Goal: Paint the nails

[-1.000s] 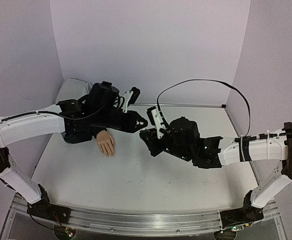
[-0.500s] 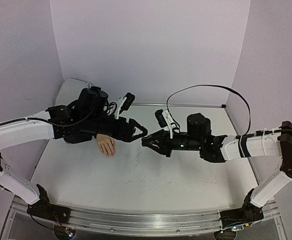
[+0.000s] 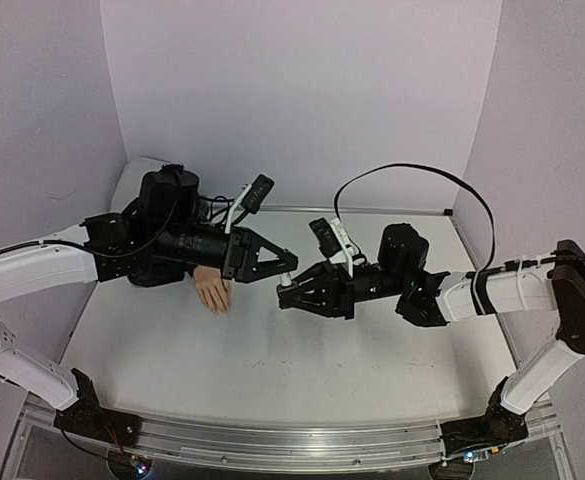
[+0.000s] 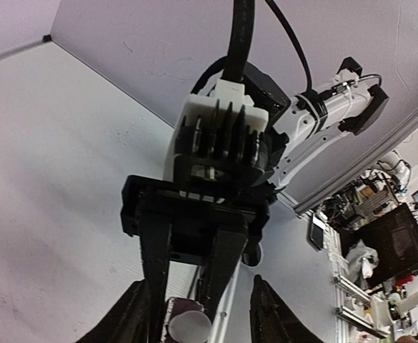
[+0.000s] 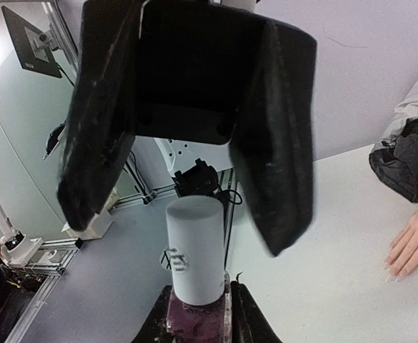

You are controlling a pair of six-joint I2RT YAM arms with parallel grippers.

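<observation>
The mannequin hand (image 3: 212, 290) lies palm down on the table with a black sleeve (image 5: 409, 161); its nails (image 5: 396, 269) are tiny and barely show at the fingertips. My right gripper (image 3: 297, 293) is shut on a purple nail-polish bottle (image 5: 194, 318) and holds it above the table, right of the hand. The bottle's white cap (image 5: 193, 246) points at my left gripper (image 3: 284, 270). That gripper is open, and its fingers (image 5: 273, 143) straddle the cap's end with a gap on each side. From the left wrist, the cap (image 4: 189, 326) sits between the left gripper's (image 4: 198, 318) tips, nearer the left one.
A pale grey cloth (image 3: 150, 178) lies in the back left corner behind the sleeve. Lilac walls (image 3: 302, 100) close off the back and both sides. A metal rail (image 3: 272, 445) runs along the near edge. The right arm's cable (image 3: 422, 170) loops above the table.
Both grippers stayed together over the middle of the table. The right one turned the bottle's cap toward the left one. The left gripper stayed open and now straddles the cap, somewhat narrower.
</observation>
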